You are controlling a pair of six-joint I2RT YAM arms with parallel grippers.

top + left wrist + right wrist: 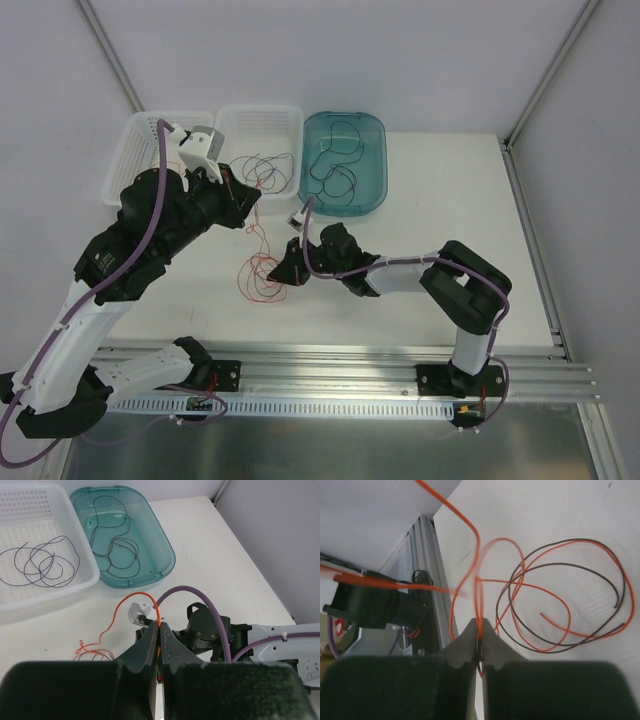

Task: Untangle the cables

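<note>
A: Left gripper (159,628), open or closed?

B: Closed tight, with a red-orange cable (118,611) pinched between the fingertips and held up above the table (225,555). From the tips, an arc of it going down to a small red tangle on the table surface.

A: And the right gripper (479,626)?

B: Closed too, jaws nearly together, gripping a red-orange cable right at the tips, low over that tangle. Same cable as on the left or another one: cannot tell.

A: Around the right gripper?

B: Just beside the tips, loose red-orange loops mixed with one dark cable (560,564), lying flat on the table and crossing each other.

A: Other cables?

B: Black cables (115,545) curled inside the teal tub (167,562). More dark loops (45,565) in the white basket (85,582) directly beside the tub, at the far side of the table.
</note>
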